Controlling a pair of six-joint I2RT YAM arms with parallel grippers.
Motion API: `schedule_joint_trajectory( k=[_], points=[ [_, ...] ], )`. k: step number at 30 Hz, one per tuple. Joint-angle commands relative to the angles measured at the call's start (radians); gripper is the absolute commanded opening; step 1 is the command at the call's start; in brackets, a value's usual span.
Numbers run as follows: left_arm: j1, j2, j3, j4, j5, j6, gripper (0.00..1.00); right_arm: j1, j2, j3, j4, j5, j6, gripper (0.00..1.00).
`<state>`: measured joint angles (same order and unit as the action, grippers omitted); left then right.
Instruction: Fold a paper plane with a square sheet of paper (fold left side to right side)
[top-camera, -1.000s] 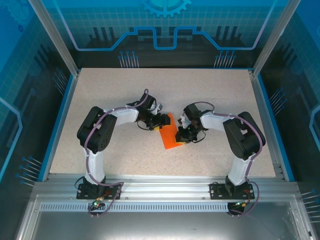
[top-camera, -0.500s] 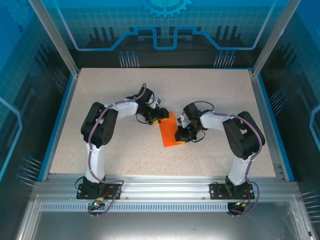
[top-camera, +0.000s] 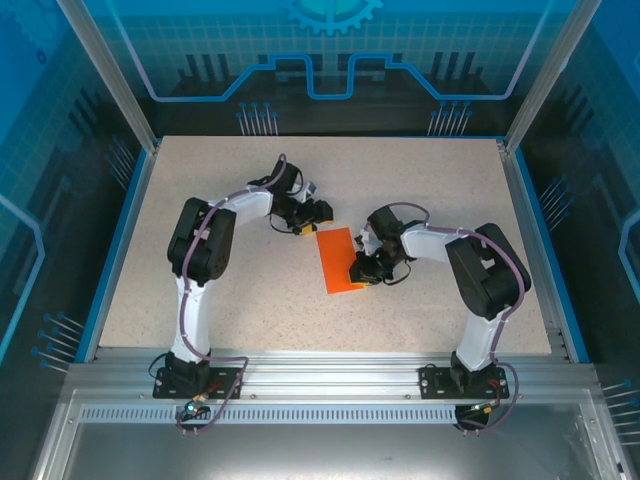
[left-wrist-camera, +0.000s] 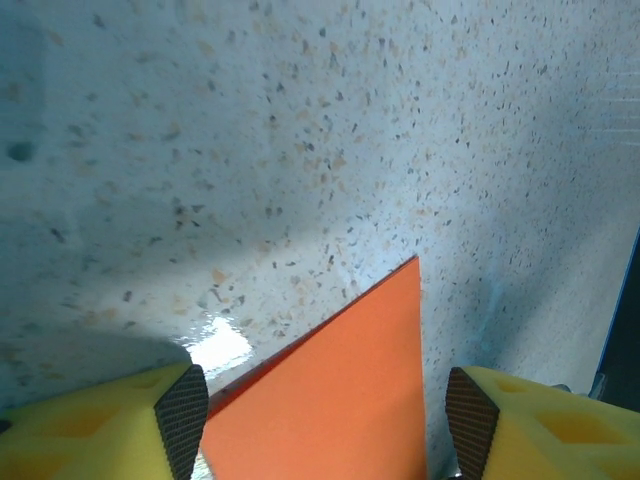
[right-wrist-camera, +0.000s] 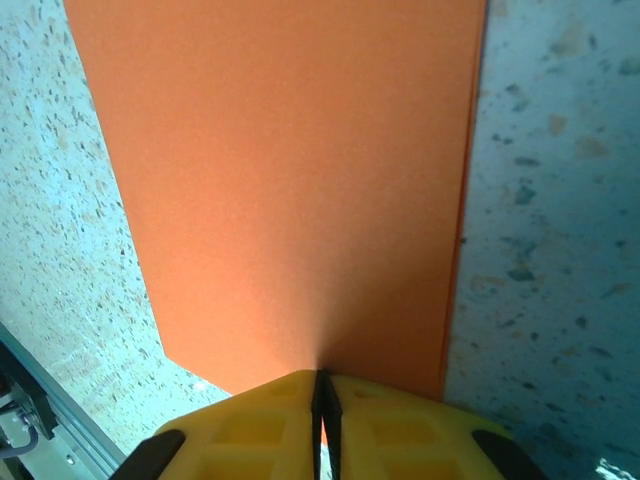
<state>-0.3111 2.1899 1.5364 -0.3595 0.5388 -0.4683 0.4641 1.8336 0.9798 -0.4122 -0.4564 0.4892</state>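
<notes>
On the table (top-camera: 430, 190), the paper (top-camera: 338, 262) lies flat, rectangular.

table: speckled beige top (top-camera: 430, 180), blue edge strip (top-camera: 126, 232)
walls: blue translucent panels (top-camera: 330, 60), circuit graphics
front: aluminium rail (top-camera: 330, 372)

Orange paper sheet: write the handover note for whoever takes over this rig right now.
Left pincer: open, poised over a far corner of the thin orange-red paper sheet, gripping nothing.
Right pincer: shut on the sheet's right edge, toward its near end.
Sheet: flat on the speckled table, a narrow rectangle, apparently folded in half.
Done: the left-to-right fold, it seems.
Left: probably press the crease, then make the plane's remaining folds.
</notes>
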Motion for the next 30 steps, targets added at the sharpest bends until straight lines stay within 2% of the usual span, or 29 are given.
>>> schedule_joint_trajectory(
  k=[1,4,6,8,12,18,23,30],
  points=[
    [0.055,-0.095,-0.011,-0.037,-0.068,0.057,0.71,0.007,-0.007,-0.037,0.029,0.012,0.025,0.15],
    [0.068,-0.200,-0.075,-0.038,-0.072,0.062,0.72,0.007,-0.069,-0.009,0.027,0.006,0.017,0.18],
    [0.069,-0.272,-0.143,-0.028,-0.077,0.054,0.72,0.000,-0.120,0.024,-0.005,0.040,-0.008,0.30],
    [0.068,-0.330,-0.229,0.003,-0.067,0.021,0.73,-0.011,-0.145,0.051,-0.035,0.080,-0.037,0.36],
    [0.052,-0.407,-0.414,0.121,-0.046,-0.062,0.73,-0.033,-0.102,0.141,-0.114,0.161,-0.109,0.41],
    [-0.007,-0.423,-0.533,0.201,-0.051,-0.125,0.73,-0.032,0.011,0.233,-0.156,0.175,-0.125,0.44],
    [-0.061,-0.375,-0.544,0.263,-0.038,-0.166,0.72,-0.033,0.053,0.234,-0.117,0.152,-0.114,0.44],
    [-0.074,-0.315,-0.492,0.259,-0.047,-0.174,0.72,-0.033,0.105,0.235,-0.104,0.130,-0.113,0.32]
  ],
)
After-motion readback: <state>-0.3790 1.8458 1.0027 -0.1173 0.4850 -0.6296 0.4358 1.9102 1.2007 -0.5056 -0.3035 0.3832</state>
